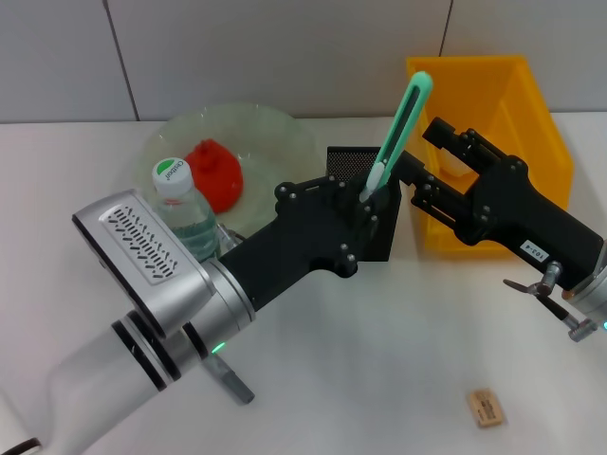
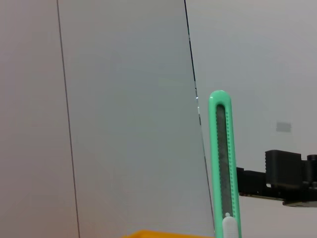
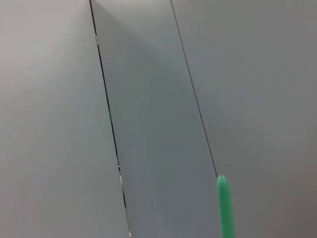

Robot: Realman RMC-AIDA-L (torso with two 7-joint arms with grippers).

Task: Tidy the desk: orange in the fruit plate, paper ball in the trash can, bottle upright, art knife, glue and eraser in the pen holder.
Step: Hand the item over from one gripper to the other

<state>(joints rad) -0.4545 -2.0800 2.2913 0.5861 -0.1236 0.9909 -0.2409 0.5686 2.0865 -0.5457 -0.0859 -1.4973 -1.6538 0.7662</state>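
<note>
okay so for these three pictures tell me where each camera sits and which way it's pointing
Head view: on the robot's head, looking forward and down at the white table; both black arms show, meeting over the pen holder.
Left wrist view: on the left arm, facing the wall; the right arm shows beside the green art knife.
Right wrist view: on the right arm, facing the wall; no arm shows.
Shared: the art knife appears in all three.
</note>
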